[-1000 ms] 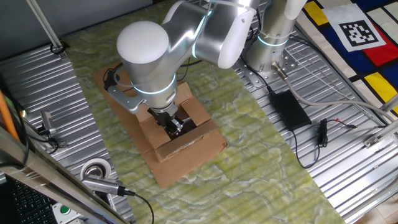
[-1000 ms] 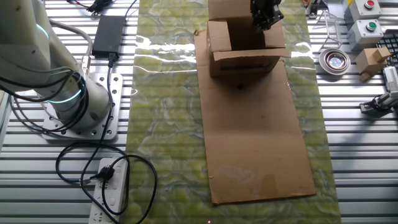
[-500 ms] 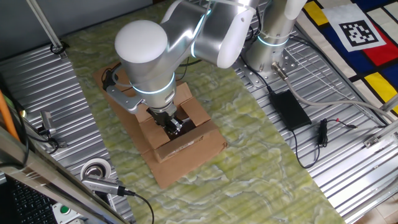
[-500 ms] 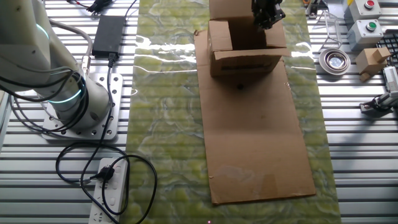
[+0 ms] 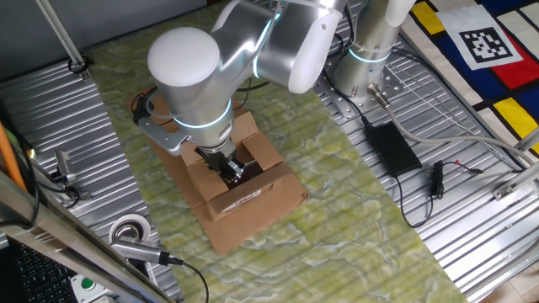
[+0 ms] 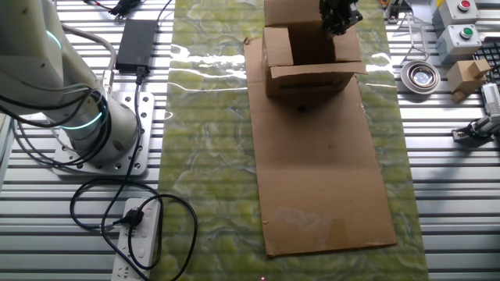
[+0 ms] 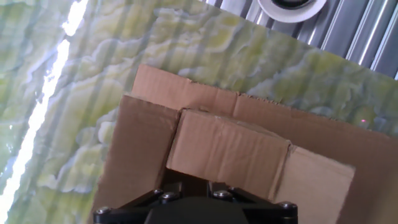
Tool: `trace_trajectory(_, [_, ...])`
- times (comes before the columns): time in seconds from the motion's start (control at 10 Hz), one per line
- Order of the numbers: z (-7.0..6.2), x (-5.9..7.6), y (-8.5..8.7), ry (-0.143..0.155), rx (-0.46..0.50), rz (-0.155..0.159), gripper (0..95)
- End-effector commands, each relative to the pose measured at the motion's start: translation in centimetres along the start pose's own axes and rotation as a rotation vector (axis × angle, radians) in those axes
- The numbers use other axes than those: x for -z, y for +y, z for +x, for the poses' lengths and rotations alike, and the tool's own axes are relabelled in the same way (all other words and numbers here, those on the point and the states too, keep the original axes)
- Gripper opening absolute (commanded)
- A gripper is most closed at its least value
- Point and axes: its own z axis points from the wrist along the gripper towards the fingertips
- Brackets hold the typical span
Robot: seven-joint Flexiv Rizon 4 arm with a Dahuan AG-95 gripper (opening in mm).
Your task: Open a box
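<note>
boxes: 1, box flaps up | gripper: 1, above box opening, spread or pinching unclear | metal bowls: 1

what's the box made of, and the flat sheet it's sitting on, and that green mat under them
The box: brown corrugated cardboard, matte; fluting lines show on a flap in the hand view. The flat sheet: plain brown cardboard, matte. The green mat: marbled pattern, glossy glare streaks; probably plastic or coated cloth.

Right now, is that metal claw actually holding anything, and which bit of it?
Cannot be told: the gripper sits at a flap of the box, but its fingertips are hidden.
</note>
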Motion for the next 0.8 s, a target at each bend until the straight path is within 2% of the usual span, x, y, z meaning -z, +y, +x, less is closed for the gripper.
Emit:
trace_trajectory(0.1, [0.1, 0.1, -0.1, 0.004, 0.05, 0.008, 19.0])
trace_trajectory(0.2, [0.1, 0.4, -0.6, 0.002, 0.181, 0.042, 19.0])
trace_trajectory(0.3, [0.1, 0.7, -0.9, 0.003, 0.262, 0.066, 38.0])
trace_trajectory(0.4, [-0.2, 1.4, -1.6, 0.016, 0.392, 0.112, 38.0])
trace_trajectory(0.5, [-0.5, 2.0, -2.2, 0.029, 0.475, 0.149, 38.0])
trace_trajectory(0.8, [-1.5, 2.4, -3.1, 0.036, 0.646, 0.199, 38.0])
